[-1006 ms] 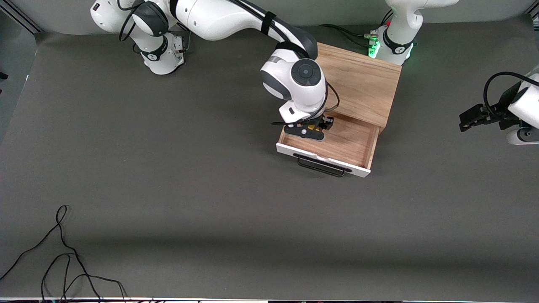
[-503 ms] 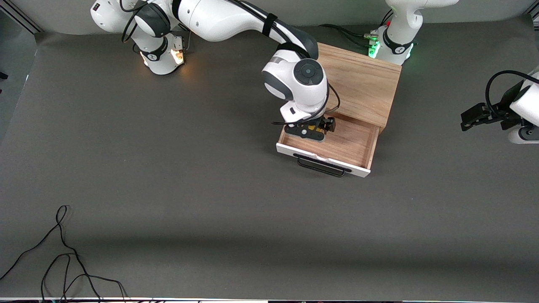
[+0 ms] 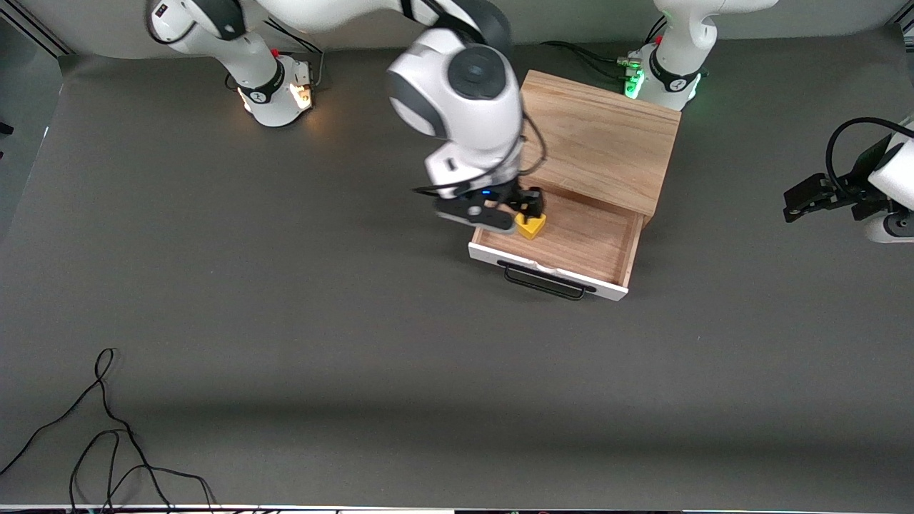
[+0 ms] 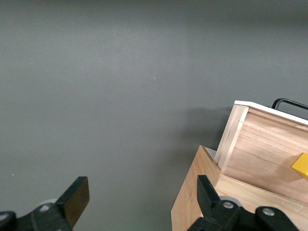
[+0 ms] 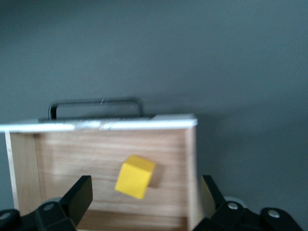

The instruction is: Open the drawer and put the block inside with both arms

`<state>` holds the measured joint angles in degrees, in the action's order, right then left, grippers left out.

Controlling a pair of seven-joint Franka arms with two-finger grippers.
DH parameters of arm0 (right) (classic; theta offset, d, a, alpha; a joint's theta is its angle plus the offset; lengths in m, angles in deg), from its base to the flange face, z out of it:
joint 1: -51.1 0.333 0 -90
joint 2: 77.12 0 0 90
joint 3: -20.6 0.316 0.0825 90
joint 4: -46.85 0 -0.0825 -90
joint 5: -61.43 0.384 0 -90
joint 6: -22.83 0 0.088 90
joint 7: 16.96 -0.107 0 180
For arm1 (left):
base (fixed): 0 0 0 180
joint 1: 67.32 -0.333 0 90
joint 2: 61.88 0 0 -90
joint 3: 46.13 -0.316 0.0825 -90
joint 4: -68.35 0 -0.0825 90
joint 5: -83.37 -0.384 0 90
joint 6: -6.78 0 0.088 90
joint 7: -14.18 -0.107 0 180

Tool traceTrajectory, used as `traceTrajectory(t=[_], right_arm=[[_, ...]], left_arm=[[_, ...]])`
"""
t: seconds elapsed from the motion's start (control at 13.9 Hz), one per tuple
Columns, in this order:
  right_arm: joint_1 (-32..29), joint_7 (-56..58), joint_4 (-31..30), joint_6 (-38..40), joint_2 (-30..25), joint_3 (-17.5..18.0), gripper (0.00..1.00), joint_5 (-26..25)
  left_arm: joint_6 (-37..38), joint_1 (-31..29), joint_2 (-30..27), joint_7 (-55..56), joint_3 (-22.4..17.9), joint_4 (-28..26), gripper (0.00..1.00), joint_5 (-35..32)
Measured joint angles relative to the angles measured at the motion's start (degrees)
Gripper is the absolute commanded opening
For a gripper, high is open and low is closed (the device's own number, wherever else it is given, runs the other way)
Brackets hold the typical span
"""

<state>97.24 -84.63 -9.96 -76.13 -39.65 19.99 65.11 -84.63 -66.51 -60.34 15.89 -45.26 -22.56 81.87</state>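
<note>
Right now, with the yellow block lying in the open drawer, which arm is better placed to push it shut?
Probably the right. Its open gripper hangs over the drawer by the block; the left gripper waits open off toward its end.

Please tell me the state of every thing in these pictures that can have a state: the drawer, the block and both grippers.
Drawer: pulled open, out of its wooden box.
Block: lying in the drawer, free of any grip.
Right gripper: open, over the drawer, above the block.
Left gripper: open, empty, waiting over the table at the left arm's end.
</note>
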Motion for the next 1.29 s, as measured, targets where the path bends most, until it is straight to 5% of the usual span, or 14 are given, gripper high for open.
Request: traceTrajectory(t=[0.65,1.01,1.29], right_arm=[[-23.8,33.4,-19.0,2.0,-20.5,-0.6,1.0,0.1],[-27.7,42.5,-28.5,-0.1,-28.9,-7.2,1.0,1.2],[-35.9,50.6,-32.2,2.5,-33.1,-5.0,1.0,1.3]], left_arm=[[2.0,0.0,0.0,0.0,0.0,0.0,1.0,0.0],[2.0,0.0,0.0,-0.1,0.0,0.0,1.0,0.0],[2.1,0.0,0.0,-0.1,0.0,0.0,1.0,0.0]])
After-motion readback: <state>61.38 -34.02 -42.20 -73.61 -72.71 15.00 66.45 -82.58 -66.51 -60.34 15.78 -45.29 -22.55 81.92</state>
